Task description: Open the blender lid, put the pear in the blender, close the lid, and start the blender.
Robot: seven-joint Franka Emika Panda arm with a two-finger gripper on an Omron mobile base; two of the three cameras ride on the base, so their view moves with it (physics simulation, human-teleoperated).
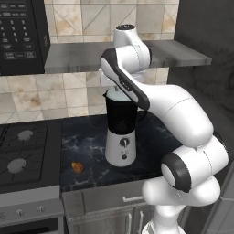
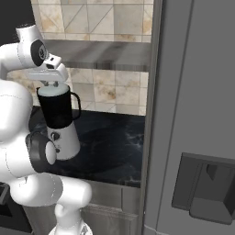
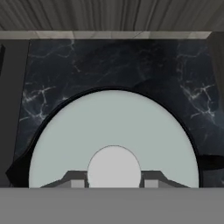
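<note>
From the left base view, the stove (image 1: 25,151) sits at the far left with its edge flush against the dark marble desk (image 1: 87,137). The pear (image 1: 77,167) lies on the desk near the front edge, just beside the stove and well apart from the blender (image 1: 120,137), which stands upright mid-desk. The white arm rises from the lower right, bends over at the elbow and reaches back down toward the top of the jar. Above, a grey shelf (image 1: 82,57) hangs over the back of the desk, leaving little headroom over the jar. In the right base view the hand (image 2: 49,84) points straight down over the blender lid (image 2: 53,90), which sits on the jar. In the hand view the two fingertips (image 3: 77,180) are closed on the small round knob at the centre of the pale lid. To the right of the blender the desk is open up to a tall grey cabinet wall (image 2: 193,92).
</note>
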